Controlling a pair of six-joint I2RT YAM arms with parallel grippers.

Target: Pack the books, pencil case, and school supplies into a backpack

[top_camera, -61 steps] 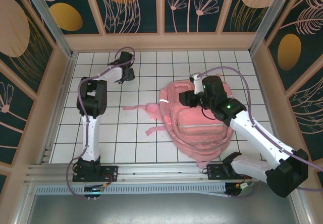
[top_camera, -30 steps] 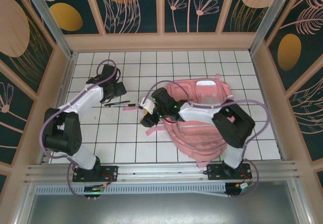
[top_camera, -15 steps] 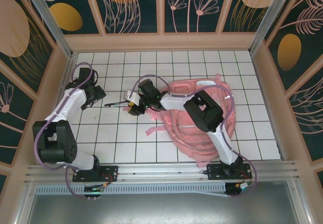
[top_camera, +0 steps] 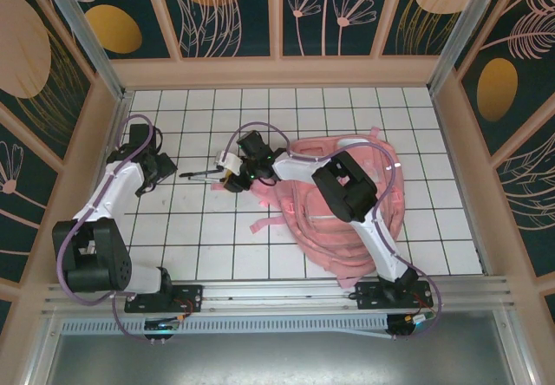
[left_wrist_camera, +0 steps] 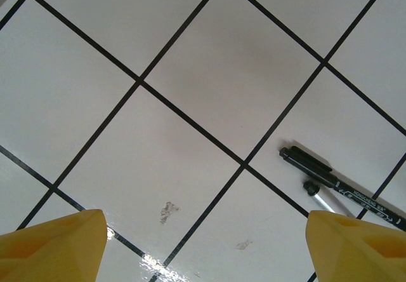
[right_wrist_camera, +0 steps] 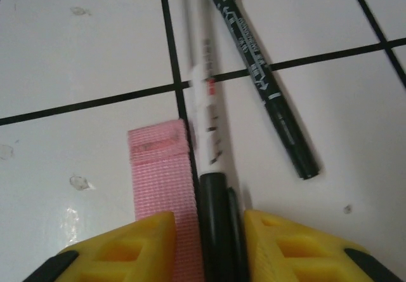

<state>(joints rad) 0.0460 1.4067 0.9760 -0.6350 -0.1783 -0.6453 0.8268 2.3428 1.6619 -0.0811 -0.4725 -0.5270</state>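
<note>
Two loose pens (top_camera: 198,174) lie on the white tiles left of the pink backpack (top_camera: 347,203). My right gripper (right_wrist_camera: 209,244) reaches over them, low on the table. Its yellow fingers straddle the black cap of the white-barrelled pen (right_wrist_camera: 204,91) and the end of a pink strap (right_wrist_camera: 162,180), with a narrow gap left on the strap side. The black pen (right_wrist_camera: 263,79) lies just right of it, outside the fingers. My left gripper (left_wrist_camera: 206,244) hangs open over bare tile, the pens' ends (left_wrist_camera: 342,188) to its right. The books and the pencil case are hidden.
The backpack lies flat at centre right, its straps (top_camera: 264,225) trailing left onto the tiles. Wooden walls (top_camera: 78,194) box in the table on the left, right and far sides. My left arm (top_camera: 117,185) runs along the left wall.
My right arm has swung left off the backpack to the pens and its jaws have narrowed around the white pen. My left gripper has drawn back left, away from the pens.
</note>
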